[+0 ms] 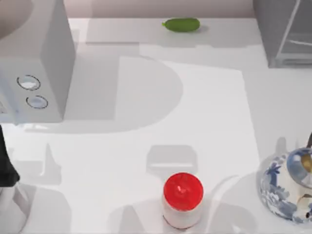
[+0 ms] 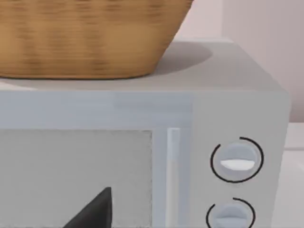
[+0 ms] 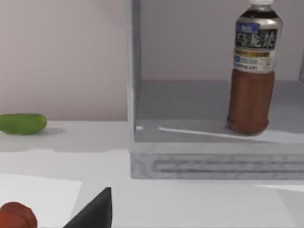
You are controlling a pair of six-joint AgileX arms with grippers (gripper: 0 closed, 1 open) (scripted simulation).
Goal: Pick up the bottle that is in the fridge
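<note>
1. Your target, the brown bottle (image 3: 251, 71), stands upright on the fridge (image 3: 213, 161) floor, toward one side of the opening; the front looks open from the right wrist view.
2. The fridge sits at the table's far right corner in the top view (image 1: 285, 34).
3. Your right arm is aimed at that opening, well short of it; I cannot tell how its jaws stand.
4. Judged from this, you are at the approach, nothing grasped yet. Next, drive the right arm in level, clear the fridge's lip, and centre on the bottle's body.
5. Outward: a cucumber (image 1: 181, 25) near the far edge, a red-capped jar (image 1: 182, 201) at the front, a blue-patterned teapot (image 1: 287, 187) front right.
6. Your left arm idles facing the microwave (image 2: 199, 142), a wicker basket (image 2: 90, 38) on top.
</note>
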